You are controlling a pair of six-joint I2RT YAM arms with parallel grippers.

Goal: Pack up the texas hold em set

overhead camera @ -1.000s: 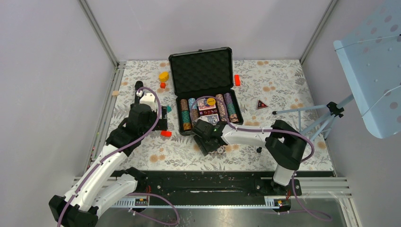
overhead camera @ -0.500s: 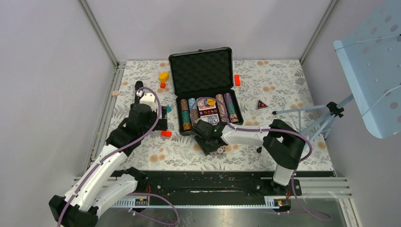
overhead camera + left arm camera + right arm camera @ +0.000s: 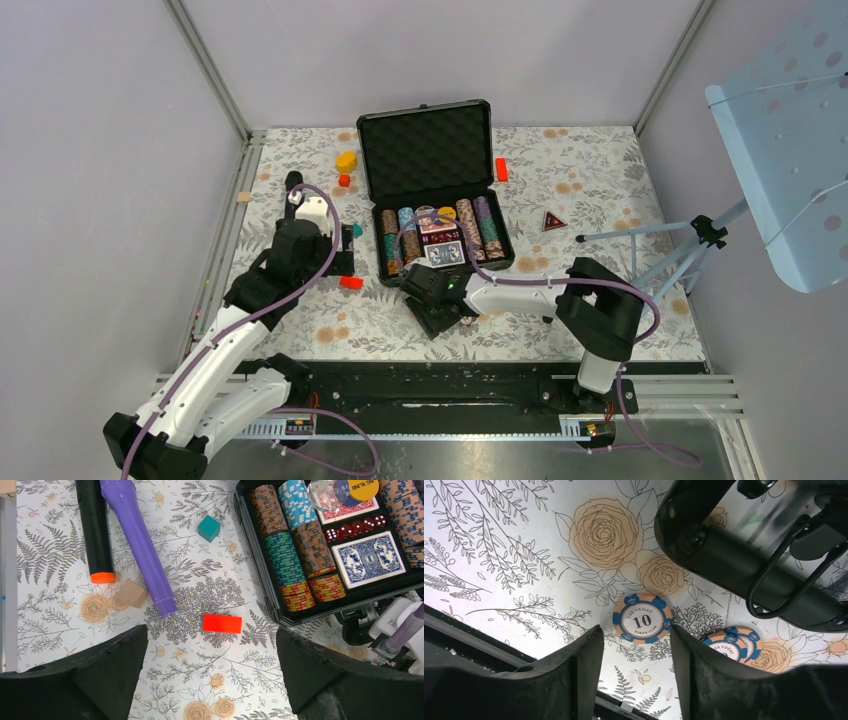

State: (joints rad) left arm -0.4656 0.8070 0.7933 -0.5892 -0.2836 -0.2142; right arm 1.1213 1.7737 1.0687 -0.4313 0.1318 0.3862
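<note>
Right tool (image 3: 634, 632): half-spread, straddling a loose chip (image 3: 642, 618) on the bench (image 3: 499, 540), lined up to pinch.
Left tool (image 3: 207, 645): spread wide, empty.
Case (image 3: 425, 150): open, awaiting strays.

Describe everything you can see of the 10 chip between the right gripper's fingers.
The 10 chip is round, peach-orange with blue edge blocks and a white centre reading LAS VEGAS 10 POKER CLUB. It lies flat, face up, on the floral mat, between the open fingers of the right gripper; contact is unclear. Two other chips lie apart beside it.
</note>
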